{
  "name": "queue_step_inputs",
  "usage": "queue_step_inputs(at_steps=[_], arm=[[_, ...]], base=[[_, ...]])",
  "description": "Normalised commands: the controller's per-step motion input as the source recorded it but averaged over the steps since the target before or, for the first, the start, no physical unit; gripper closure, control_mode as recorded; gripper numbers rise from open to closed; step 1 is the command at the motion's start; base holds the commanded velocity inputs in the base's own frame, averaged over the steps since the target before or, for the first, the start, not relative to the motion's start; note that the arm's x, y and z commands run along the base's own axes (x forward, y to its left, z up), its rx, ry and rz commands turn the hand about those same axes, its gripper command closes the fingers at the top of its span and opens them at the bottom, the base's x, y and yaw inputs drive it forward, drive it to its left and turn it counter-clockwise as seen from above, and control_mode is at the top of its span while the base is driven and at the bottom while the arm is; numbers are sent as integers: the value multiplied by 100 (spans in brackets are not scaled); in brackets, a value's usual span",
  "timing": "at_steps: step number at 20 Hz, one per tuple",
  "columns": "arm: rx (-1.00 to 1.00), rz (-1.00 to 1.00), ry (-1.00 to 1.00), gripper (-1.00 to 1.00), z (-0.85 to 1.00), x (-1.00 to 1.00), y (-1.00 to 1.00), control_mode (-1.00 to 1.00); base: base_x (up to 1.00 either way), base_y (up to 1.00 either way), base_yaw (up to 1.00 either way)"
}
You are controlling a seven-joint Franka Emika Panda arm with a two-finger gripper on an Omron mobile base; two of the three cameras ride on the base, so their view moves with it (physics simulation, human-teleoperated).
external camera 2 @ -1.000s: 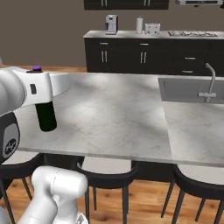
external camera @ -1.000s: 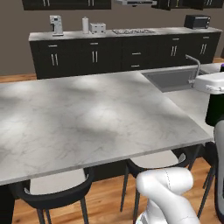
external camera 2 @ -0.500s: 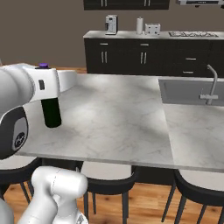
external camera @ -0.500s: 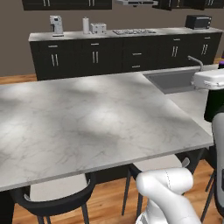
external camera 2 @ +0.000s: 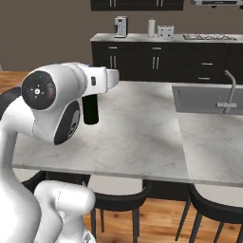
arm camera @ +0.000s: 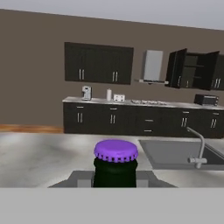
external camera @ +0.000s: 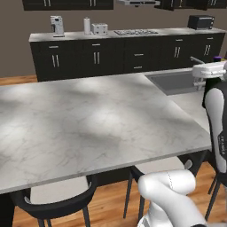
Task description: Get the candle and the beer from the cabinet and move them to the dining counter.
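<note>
The two-finger gripper [arm camera: 114,181] grips the dark green glass beer bottle with purple cap [arm camera: 115,162] over the grey-white marble dining counter [external camera 2: 142,133]; setting-down and candle apparently remain.

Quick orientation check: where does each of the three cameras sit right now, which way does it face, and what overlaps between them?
Left base view: behind the arm's left, looking forward and down over the dining counter; white arm at lower right, beer at right edge.
Right base view: behind its right, facing the same counter; arm fills the left, carrying the beer.
Hand view: on the end effector, looking level past the beer's purple cap toward the open cabinet.
Shared: all show the sink faucet and back counter.
</note>
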Motion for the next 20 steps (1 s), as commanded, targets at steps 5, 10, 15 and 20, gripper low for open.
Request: queue_step_inputs(at_steps=[5, 10, 15, 20], arm=[[0, 1, 0, 100, -59, 66, -72, -100], [0, 0, 1, 100, -68, 46, -59, -100], [-1, 0, 6, 100, -69, 53, -44, -100], [0, 0, 13, 100, -62, 60, -25, -100]], base=[[0, 0, 0], [0, 0, 0], [0, 0, 0], [0, 0, 0]])
